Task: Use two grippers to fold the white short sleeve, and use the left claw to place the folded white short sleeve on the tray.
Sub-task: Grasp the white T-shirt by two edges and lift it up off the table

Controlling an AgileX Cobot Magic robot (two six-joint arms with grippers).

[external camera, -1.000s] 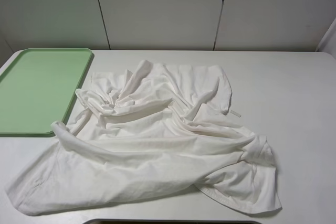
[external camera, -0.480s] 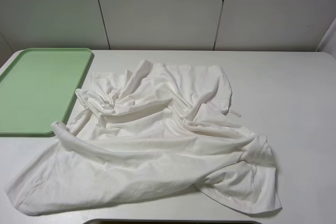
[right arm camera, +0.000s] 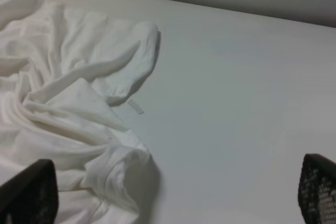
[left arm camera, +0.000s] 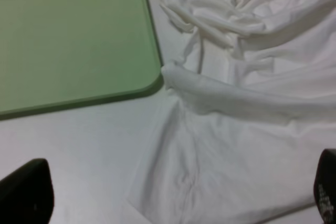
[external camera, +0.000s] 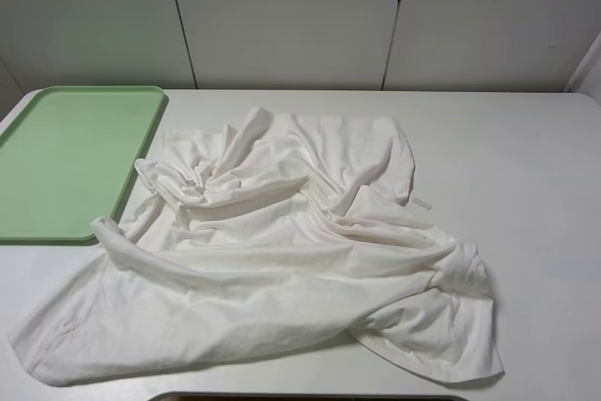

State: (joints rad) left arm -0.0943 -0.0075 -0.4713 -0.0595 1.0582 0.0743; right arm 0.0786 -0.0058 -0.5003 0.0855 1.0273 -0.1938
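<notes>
The white short sleeve (external camera: 272,260) lies crumpled and spread across the middle of the white table, with one bunched fold just touching the near right corner of the tray. The pale green tray (external camera: 66,157) sits flat at the far left with nothing on it. Neither arm shows in the exterior high view. In the left wrist view my left gripper (left arm camera: 176,192) is open, its black fingertips (left arm camera: 26,195) wide apart above the shirt's (left arm camera: 236,129) edge, beside the tray's corner (left arm camera: 149,85). My right gripper (right arm camera: 173,190) is open too, hanging over the shirt's (right arm camera: 68,103) right side and bare table.
A small white tape strip (external camera: 420,204) lies on the table just right of the shirt and also shows in the right wrist view as a tape strip (right arm camera: 135,107). Pale wall panels (external camera: 282,16) stand behind the table. A dark edge (external camera: 300,397) runs along the table's near side.
</notes>
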